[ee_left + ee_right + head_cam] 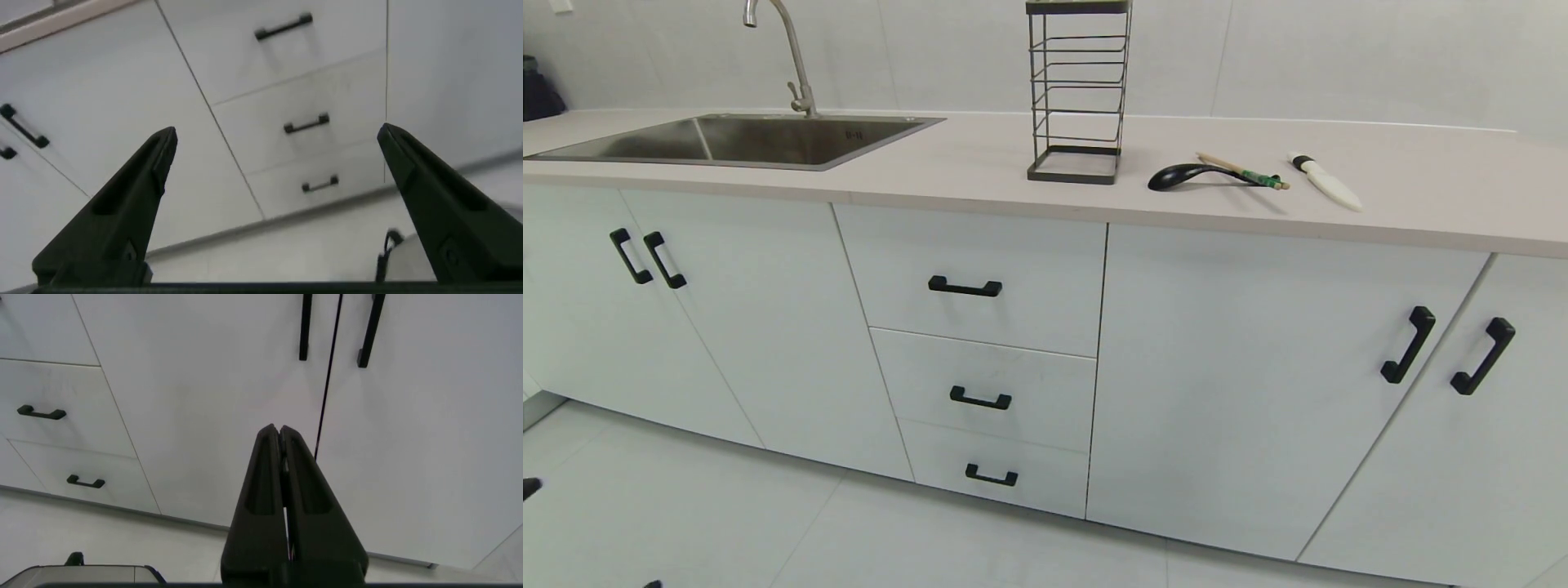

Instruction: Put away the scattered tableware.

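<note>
your left claw [278, 133] is spread wide with nothing between its fingers, and it faces the stack of drawers [343, 106] on the cabinet front. your right claw [279, 431] is pressed fully closed, its fingers touching along their length and gripping nothing. it points at a plain cabinet door [204, 392] beside the two lower drawers.

the tableware lies on the counter [1421, 188], all of it to the right of the wire rack [1078, 90]. a black spoon [1186, 175] is nearest the rack. chopsticks [1241, 170] lie against the far end of the spoon's handle. a white knife [1327, 181] with a black collar lies just beside them, apart from both. the rack stands upright on the counter above the drawers. the sink [743, 139] and its faucet [788, 49] sit well to the left of the rack.
</note>
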Robot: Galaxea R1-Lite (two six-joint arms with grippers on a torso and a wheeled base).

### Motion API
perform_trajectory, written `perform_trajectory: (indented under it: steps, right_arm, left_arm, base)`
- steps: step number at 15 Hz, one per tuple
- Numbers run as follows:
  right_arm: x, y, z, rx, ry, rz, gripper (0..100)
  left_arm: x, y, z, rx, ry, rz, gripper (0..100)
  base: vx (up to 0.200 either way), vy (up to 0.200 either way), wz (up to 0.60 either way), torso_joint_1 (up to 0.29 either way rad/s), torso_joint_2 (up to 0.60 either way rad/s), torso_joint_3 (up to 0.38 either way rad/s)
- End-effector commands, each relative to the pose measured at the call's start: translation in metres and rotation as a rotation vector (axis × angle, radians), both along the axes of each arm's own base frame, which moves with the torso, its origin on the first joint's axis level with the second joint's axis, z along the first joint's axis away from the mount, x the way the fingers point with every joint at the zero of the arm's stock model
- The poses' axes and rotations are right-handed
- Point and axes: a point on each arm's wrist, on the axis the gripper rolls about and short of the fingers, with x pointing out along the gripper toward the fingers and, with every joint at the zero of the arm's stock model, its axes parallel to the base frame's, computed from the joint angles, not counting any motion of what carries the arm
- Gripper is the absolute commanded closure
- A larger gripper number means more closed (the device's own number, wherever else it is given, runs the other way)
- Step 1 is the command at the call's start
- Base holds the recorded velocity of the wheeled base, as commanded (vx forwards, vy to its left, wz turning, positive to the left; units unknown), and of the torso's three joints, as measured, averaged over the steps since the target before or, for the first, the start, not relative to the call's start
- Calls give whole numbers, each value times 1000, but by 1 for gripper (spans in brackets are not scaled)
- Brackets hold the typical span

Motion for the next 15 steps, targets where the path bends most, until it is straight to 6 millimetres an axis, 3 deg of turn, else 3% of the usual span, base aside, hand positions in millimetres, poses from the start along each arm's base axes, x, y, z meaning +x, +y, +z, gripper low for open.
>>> perform_trajectory:
  steps: [1,4,7,12,15]
  right_arm:
    - [0,0,0,0,2,0,100]
    - [0,0,0,0,2,0,100]
    - [0,0,0,0,2,0,100]
    - [0,0,0,0,2,0,100]
    - [0,0,0,0,2,-1,100]
  left_arm:
    - [51,-7,-6,284,194,-146,0]
    - [86,-19,-10,547,233,-317,0]
    - [103,-45,-29,730,307,-479,0]
    - [155,-98,-54,833,350,-622,0]
    - [166,-105,-68,840,375,-631,0]
  base:
    - [0,0,0,0,0,0]
    - [0,0,0,0,0,0]
    - [0,0,0,0,0,0]
    - [0,0,0,0,0,0]
    - [0,0,0,0,0,0]
